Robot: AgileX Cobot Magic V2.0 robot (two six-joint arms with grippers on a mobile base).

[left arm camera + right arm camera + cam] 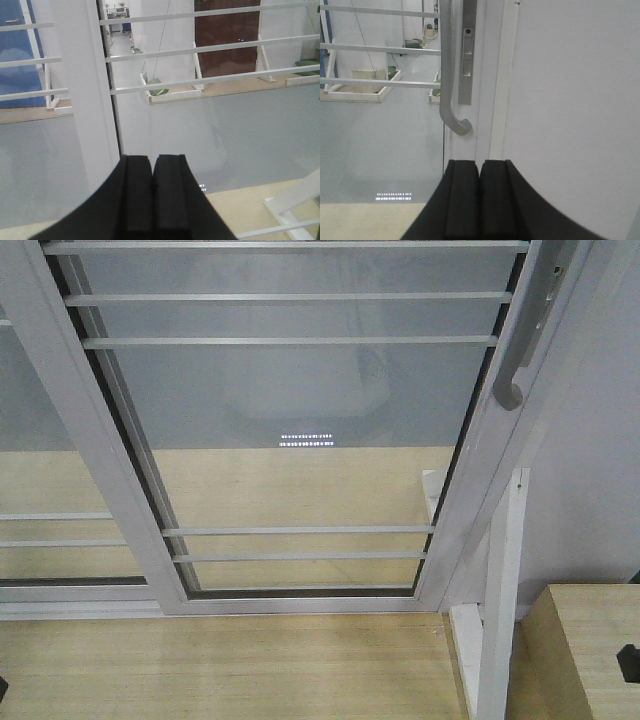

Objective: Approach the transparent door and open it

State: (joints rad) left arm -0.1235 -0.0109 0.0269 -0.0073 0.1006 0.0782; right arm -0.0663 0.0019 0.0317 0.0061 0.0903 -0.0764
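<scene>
Your left gripper is pinched shut and empty, facing the left edge of the door. The door is clear glass in a shiny white frame with thin bars. Your right gripper, also shut and empty, sits well back from the door's curved grey handle, not yet ready to hook it.

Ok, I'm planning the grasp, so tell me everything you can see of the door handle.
The handle is a long silver-grey bar, metal by its look. It runs upright along the door's white frame and curls into a hook at its lower end; its top is out of view. A narrow grey lock plate sits beside it. Nothing grips it: the right hand, shut, is well back from the hook.
</scene>
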